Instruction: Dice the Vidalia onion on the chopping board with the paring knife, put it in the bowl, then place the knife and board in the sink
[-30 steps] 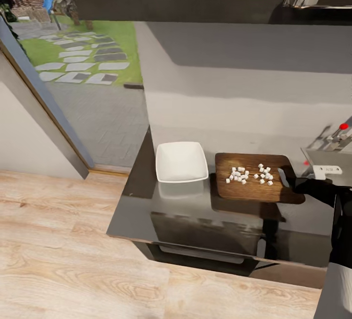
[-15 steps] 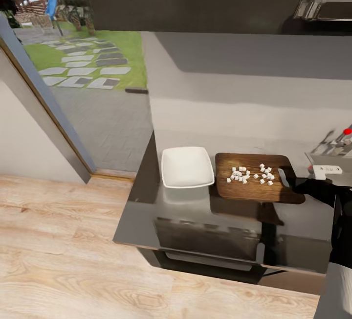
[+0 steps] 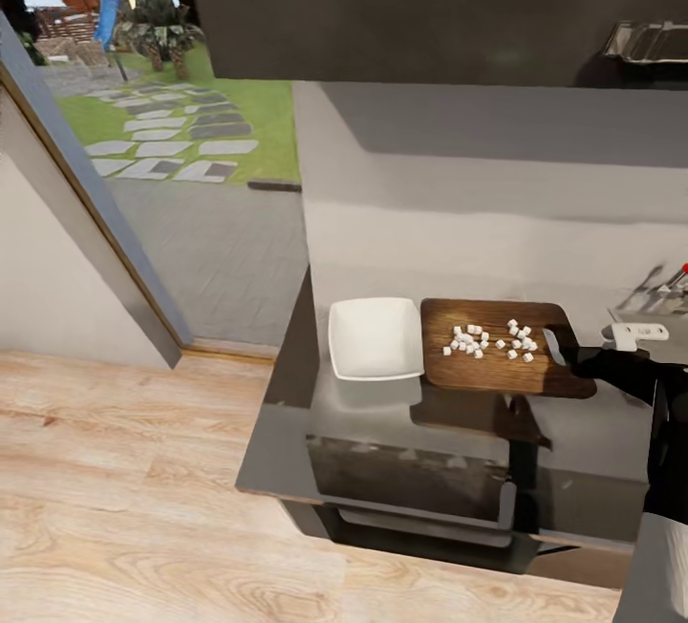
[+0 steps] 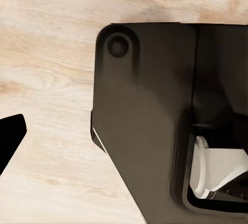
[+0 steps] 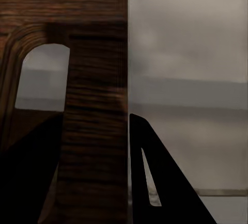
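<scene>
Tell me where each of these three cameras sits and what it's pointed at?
Head view: up high, looking down on the counter, bowl and board; right gripper grips the board's end.
Left wrist view: faces the wooden floor and the robot's dark base.
Right wrist view: close on the board, shared with the head view.

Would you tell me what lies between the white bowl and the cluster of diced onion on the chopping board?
In the head view, only bare dark wood of the chopping board separates the bowl from the diced onion.
</scene>
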